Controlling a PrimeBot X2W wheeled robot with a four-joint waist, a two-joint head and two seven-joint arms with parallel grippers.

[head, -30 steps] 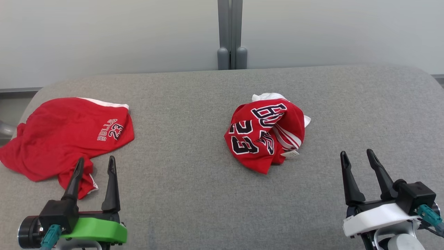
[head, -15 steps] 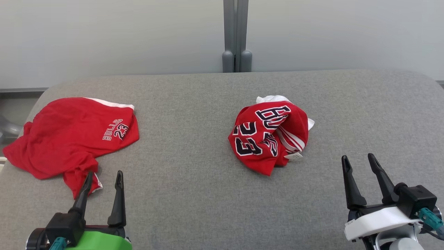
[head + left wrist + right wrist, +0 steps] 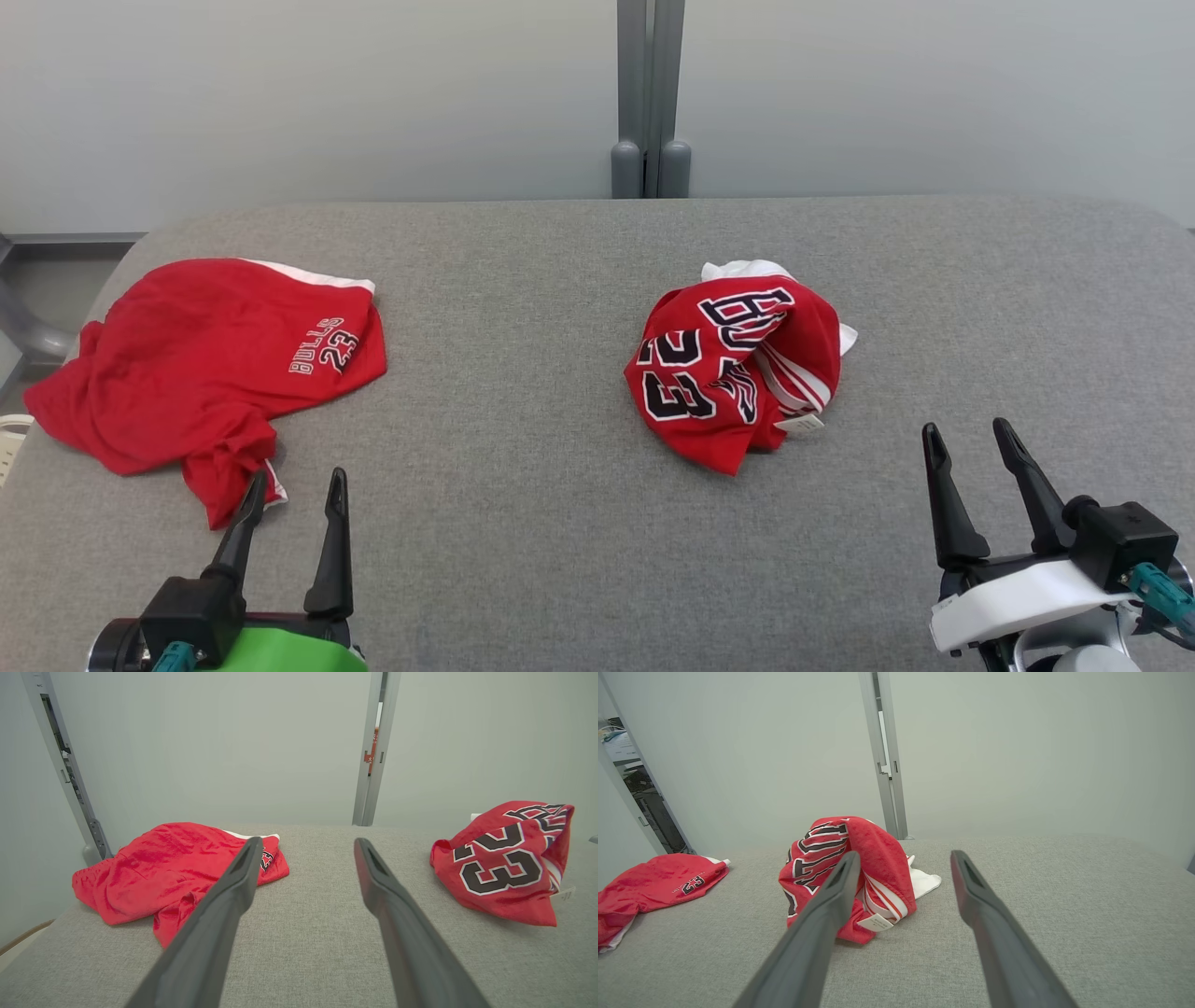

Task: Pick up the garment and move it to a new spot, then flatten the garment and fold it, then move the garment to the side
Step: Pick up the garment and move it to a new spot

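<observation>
Fingers (image 3: pixel 331 541) of left end effector (image 3: pixel 297 476) wide apart: released, gripping nothing, low over grey woven-fabric surface (image 3: pixel 523 551). Just beside its left fingertip, the trailing corner of rumpled red mesh shorts with white trim and small "BULLS 23" print (image 3: pixel 215 373); touching or merely overlapping in head view, impossible to tell. Rest of the shorts spread forward and to the left of that end effector, lying loosely flattened on the surface, white trim along the far edge.

Right end effector (image 3: pixel 965 429) likewise released, two dark fingers parted, empty, over bare fabric. Ahead of it and to its left, clearly apart: crumpled red jersey with large black-and-white "23" numerals and red-and-white striped trim (image 3: pixel 733 373), bunched into a heap near the middle of the surface. Farther out than either end effector, and closer to the right one than to the left. Small white tag (image 3: pixel 800 423) at the near edge of the heap, on the side facing the right end effector. White fabric peeking out at the heap's far side.

Beyond both end effectors, past the rounded far edge of the surface: grey upright post (image 3: pixel 649 93) against pale plain wall (image 3: pixel 280 93).
</observation>
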